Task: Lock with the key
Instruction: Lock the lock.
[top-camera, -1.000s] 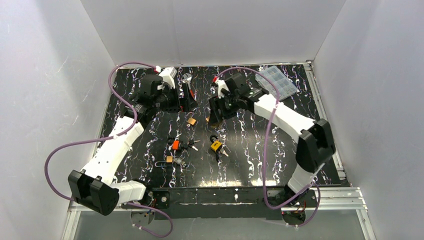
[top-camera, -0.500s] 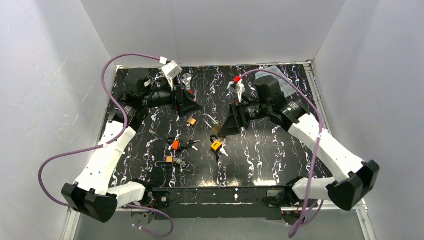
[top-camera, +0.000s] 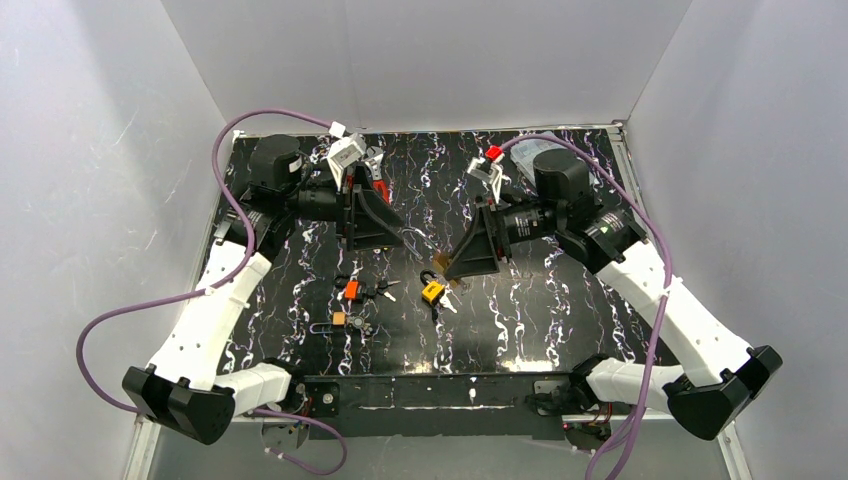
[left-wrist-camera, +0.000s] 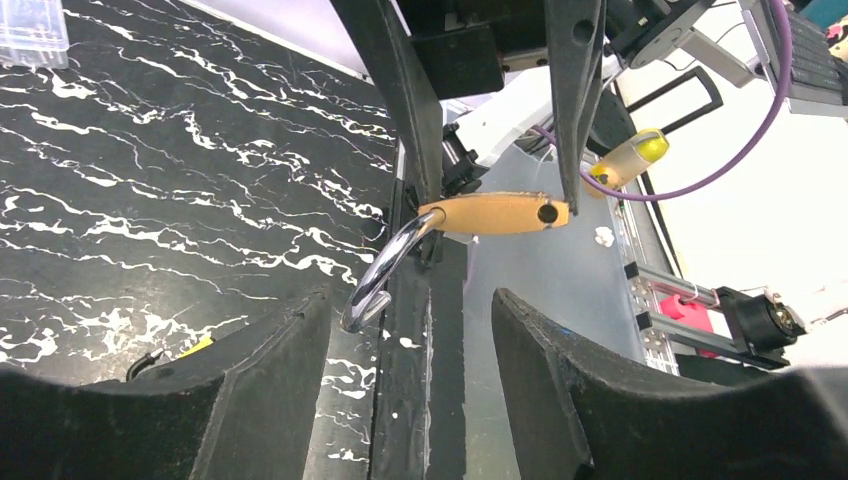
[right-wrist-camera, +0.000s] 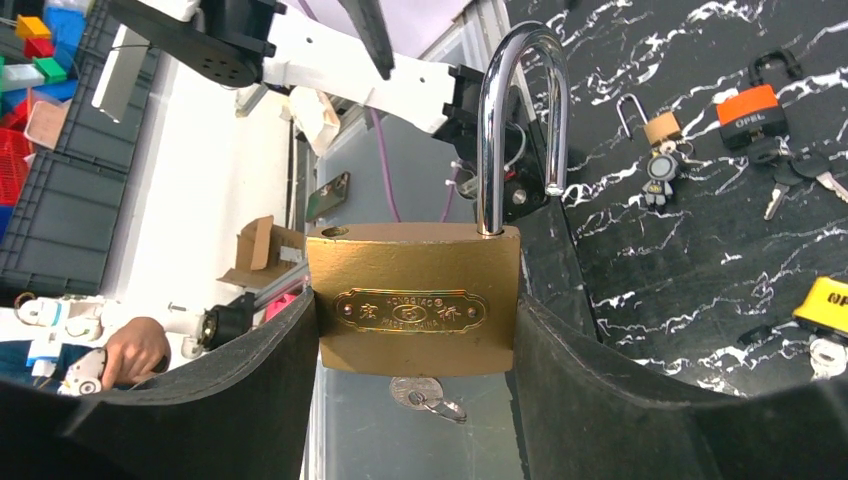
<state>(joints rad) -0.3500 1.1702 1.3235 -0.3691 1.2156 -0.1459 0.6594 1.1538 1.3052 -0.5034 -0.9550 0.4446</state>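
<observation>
Now | right hand (right-wrist-camera: 415, 325) clamps brass padlock (right-wrist-camera: 413, 270) by its sides above the counter (right-wrist-camera: 700, 250), leaving open shackle (right-wrist-camera: 520, 110) and hanging key (right-wrist-camera: 418, 392) exposed | left hand (left-wrist-camera: 410, 300) closing, empty, facing it, probably to press the shackle down

A black tabletop veined with white marbling (top-camera: 560, 320) sits boxed in by plain white matte walls (top-camera: 420, 60) (left, back and right), evenly lit. A silver aluminium rail (top-camera: 690, 388) edges its near side; dark grey plastic crates (right-wrist-camera: 45, 200) stand beyond.

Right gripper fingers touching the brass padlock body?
Touching. Right wrist view: both fingers press against the sides of the brass padlock, no gap.
</observation>
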